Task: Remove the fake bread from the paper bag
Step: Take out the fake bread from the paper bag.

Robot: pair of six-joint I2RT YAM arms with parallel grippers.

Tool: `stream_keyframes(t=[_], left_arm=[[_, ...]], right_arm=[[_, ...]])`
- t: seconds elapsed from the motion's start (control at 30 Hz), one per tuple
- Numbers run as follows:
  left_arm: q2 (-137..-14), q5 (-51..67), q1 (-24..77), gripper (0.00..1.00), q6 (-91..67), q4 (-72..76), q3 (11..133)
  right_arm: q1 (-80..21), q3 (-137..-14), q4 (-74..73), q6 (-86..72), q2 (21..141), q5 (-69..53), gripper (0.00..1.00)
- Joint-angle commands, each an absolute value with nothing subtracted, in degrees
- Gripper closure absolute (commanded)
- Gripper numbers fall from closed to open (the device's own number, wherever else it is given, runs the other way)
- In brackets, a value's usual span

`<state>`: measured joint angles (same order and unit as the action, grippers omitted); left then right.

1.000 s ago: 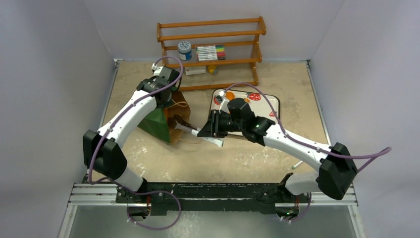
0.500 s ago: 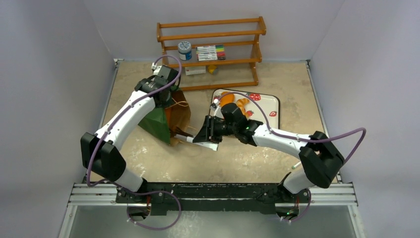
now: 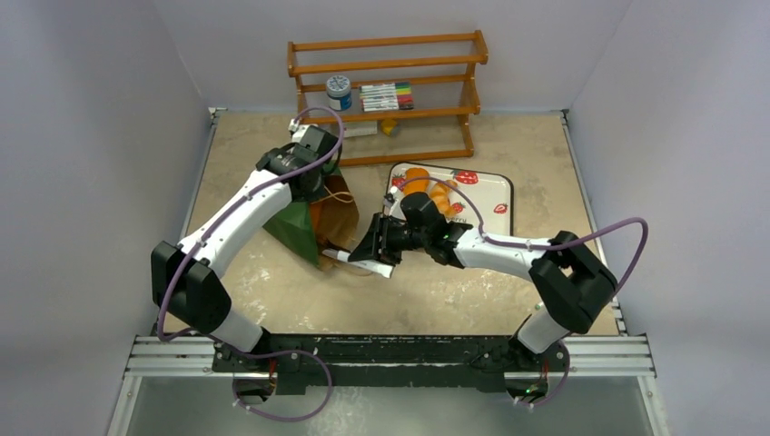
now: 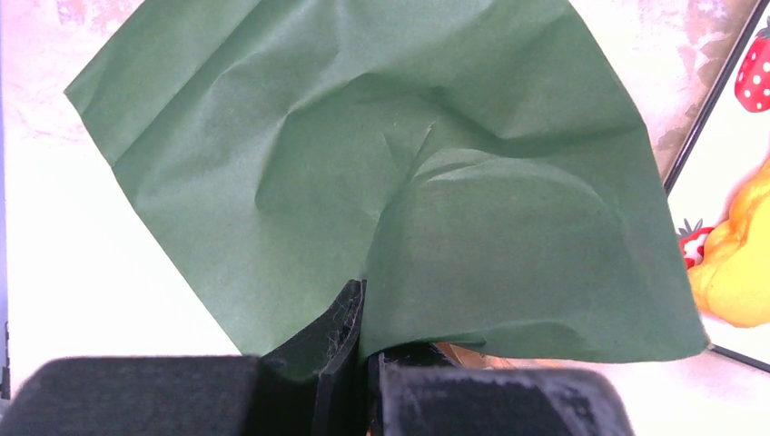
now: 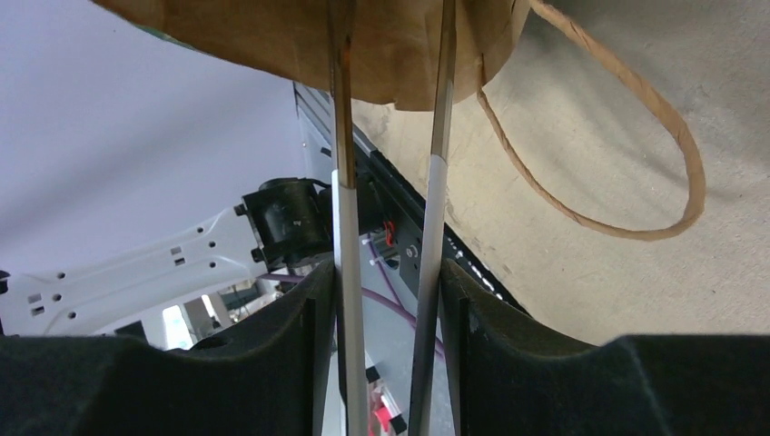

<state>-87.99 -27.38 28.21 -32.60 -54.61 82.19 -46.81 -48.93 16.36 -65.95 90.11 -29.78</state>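
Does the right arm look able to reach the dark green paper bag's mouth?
Probably yes: the right tool faces the mouth of the dark green paper bag, held by the left tool; nothing lies between.

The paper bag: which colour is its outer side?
Dark green. The paper bag shows this best in the left wrist view.

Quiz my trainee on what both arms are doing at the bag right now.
1. True or false: the left gripper is shut on the paper bag, pinching its green wall.
2. The tongs in the right gripper reach: A) into the bag's brown mouth, B) beneath the bag, C) away from it.
3. Where do orange toy breads already lie?
Key: 1 true; 2 A; 3 on the strawberry-printed tray.
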Motion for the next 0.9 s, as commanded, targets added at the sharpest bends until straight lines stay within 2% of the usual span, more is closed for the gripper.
stream_keyframes(t=[0.0,0.67,0.87], left_arm=[[-85.7,-28.4,29.3,1.00,-35.4,-51.9,81.9],[-85.2,-28.4,30.7,1.00,-36.5,-51.8,79.7],[-85.6,-28.3,30.7,1.00,-36.1,-51.6,79.5]], right_arm=[[-46.6,-50.1,20.5,-69.0,90.5,-30.7,0.54],[-46.3,-54.2,26.3,-73.1,99.4,-29.5,0.51],[-46.3,-57.5,25.6,-71.9,101.3,-28.7,0.58]])
